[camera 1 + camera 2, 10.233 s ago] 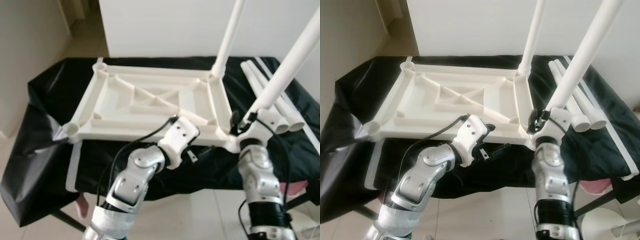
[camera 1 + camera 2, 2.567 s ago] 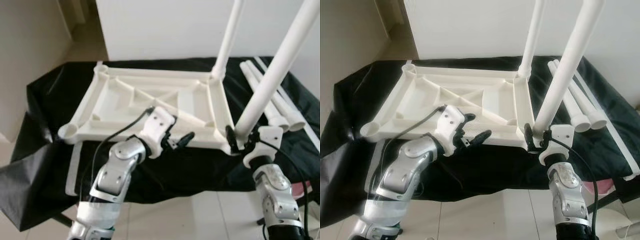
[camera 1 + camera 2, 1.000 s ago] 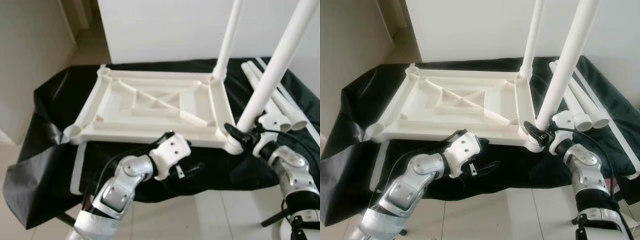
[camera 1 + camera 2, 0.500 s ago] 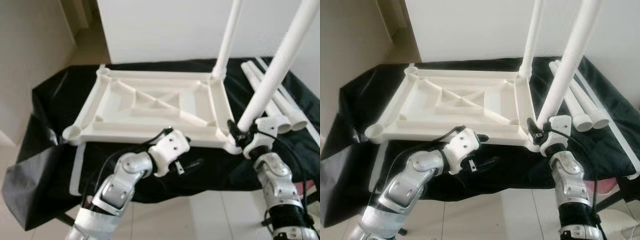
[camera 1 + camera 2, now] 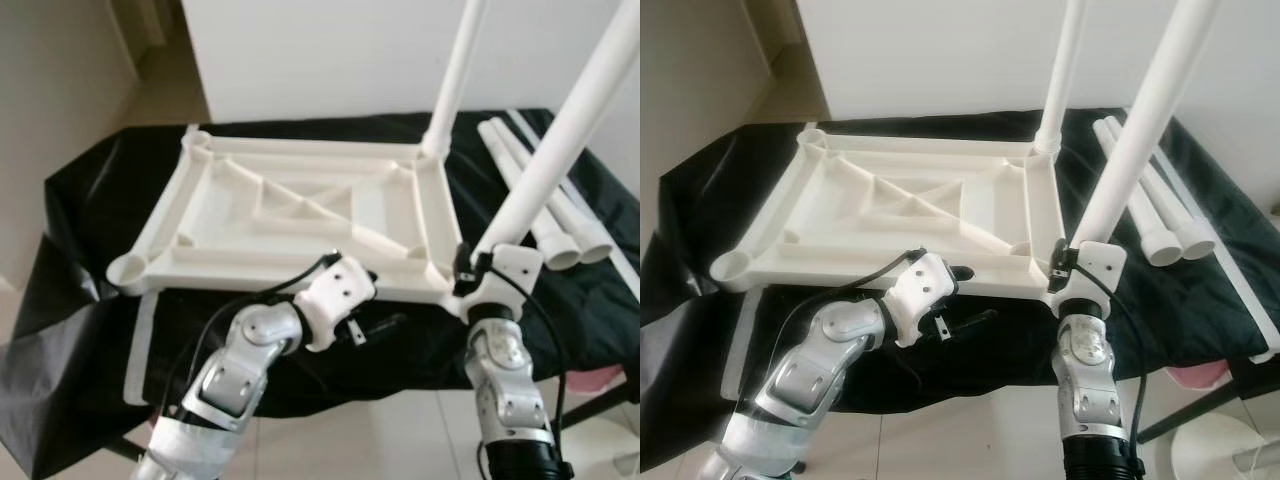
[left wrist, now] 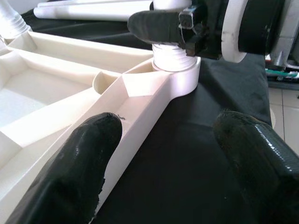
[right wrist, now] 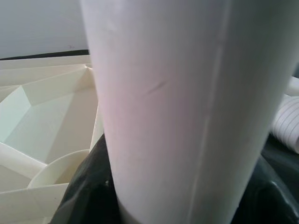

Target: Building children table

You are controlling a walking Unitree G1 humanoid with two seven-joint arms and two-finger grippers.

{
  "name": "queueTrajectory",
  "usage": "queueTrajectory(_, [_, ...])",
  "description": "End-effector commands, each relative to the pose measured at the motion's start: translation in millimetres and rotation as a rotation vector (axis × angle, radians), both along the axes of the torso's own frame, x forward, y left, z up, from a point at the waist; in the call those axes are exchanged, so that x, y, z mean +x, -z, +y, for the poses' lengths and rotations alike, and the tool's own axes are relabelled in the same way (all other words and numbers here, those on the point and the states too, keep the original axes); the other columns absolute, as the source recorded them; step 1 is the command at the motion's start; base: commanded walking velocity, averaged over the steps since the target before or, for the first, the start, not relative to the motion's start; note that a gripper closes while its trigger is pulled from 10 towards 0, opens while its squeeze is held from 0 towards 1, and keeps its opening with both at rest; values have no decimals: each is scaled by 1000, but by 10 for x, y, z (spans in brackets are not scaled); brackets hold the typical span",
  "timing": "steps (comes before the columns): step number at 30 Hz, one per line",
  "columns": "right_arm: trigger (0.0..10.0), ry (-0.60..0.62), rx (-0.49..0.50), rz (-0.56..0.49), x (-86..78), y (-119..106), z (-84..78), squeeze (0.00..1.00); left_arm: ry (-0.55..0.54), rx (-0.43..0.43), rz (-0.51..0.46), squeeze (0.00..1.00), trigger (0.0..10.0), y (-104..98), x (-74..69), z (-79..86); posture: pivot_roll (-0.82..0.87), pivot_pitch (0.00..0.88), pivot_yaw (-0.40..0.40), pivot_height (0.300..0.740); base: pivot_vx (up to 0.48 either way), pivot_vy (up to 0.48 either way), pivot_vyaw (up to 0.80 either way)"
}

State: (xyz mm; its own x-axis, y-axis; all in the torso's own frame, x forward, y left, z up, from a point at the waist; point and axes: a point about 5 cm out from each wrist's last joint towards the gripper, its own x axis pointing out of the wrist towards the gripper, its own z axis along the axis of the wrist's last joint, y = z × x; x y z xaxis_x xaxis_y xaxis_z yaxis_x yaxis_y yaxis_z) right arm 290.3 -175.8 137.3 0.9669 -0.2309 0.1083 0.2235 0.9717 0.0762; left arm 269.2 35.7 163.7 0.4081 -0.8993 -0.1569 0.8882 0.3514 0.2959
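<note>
The white plastic table top (image 5: 300, 215) lies upside down on a black cloth (image 5: 90, 200). The white tubular leg (image 5: 560, 150), standing steeply in the near right corner socket, is clamped by the right gripper (image 5: 470, 272). The left gripper (image 6: 173, 140), spread open and empty, is held just beside the near rim.

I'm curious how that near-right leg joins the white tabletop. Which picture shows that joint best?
The left wrist view: the leg sits in the corner socket, with the right hand around it. The eye views show that corner small; the right wrist view shows the leg close up, with little of the socket.
</note>
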Motion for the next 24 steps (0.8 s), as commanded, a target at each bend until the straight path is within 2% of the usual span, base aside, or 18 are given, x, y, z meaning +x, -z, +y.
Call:
queueTrajectory(1, [10000, -35, 45, 72, -37, 163, 92, 1000, -82, -2, -19, 0, 10000, 2, 72, 73, -65, 48, 18, 740, 0, 0, 0])
queueTrajectory(8, [10000, -68, 30, -3, -34, 19, 13, 1000, -92, 3, -23, 0, 10000, -3, 103, 117, -65, 37, 17, 740, 0, 0, 0])
queueTrajectory(11, [10000, -64, 38, -7, -53, 5, -8, 1000, -97, 5, -26, 0, 10000, -5, 113, 130, -65, 37, 17, 740, 0, 0, 0])
queueTrajectory(13, [10000, -72, 25, 6, -125, 44, -18, 1000, -127, 0, -32, 0, 10000, -33, 170, 186, -62, 31, 14, 740, 0, 0, 0])
queueTrajectory(14, [10000, -85, 12, 6, -158, 59, -8, 0, -135, 2, -36, 0, 10000, -43, 189, 212, -60, 30, 13, 740, 0, 0, 0])
queueTrajectory(17, [10000, -91, 9, 6, -169, 63, -3, 0, -136, 3, -37, 0, 10000, -45, 195, 222, -60, 30, 13, 740, 0, 0, 0])
queueTrajectory(19, [10000, -111, 10, 13, -274, 121, -6, 0, -169, 11, -48, 0, 10000, -72, 265, 315, -58, 32, 14, 740, 0, 0, 0])
queueTrajectory(20, [10000, -111, 10, 13, -274, 121, -6, 0, -169, 11, -48, 0, 10000, -72, 265, 315, -58, 32, 14, 740, 0, 0, 0])
queueTrajectory(24, [10000, -108, -5, 43, -393, 214, -59, 0, -262, 28, -56, 0, 10000, -151, 443, 520, -62, 33, 19, 740, 0, 0, 0])
